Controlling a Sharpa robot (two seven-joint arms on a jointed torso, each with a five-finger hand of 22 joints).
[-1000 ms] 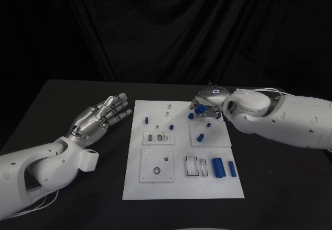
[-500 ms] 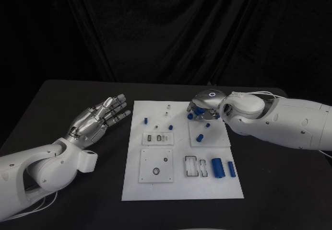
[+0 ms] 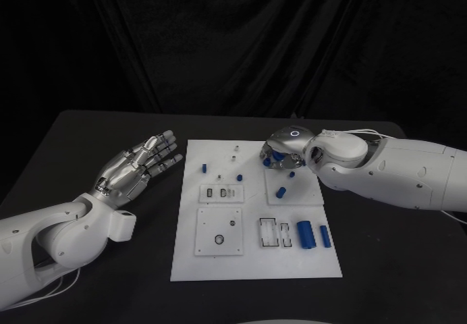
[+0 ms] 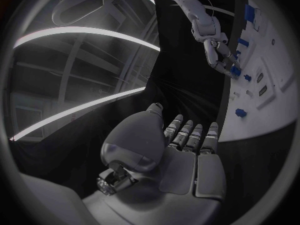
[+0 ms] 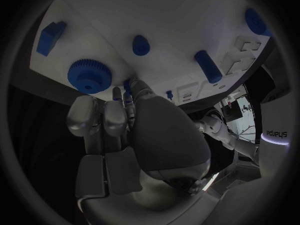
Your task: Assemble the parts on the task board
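A: Near edge first: two blue cylinders [image 3: 313, 236] lie loose beside the slotted block [image 3: 275, 233] on the task board [image 3: 195, 263]. We haven't seated those yet.

B: Our left hand [image 3: 136, 167] sits flat and spread off the board's left side, holding nothing, out of the way.

A: At the far end, our right hand [image 3: 280, 157] curls down at the blue gear [image 5: 89, 76], fingertips on a small blue part [image 5: 127, 85]. Gripped or just touched, we can't tell.
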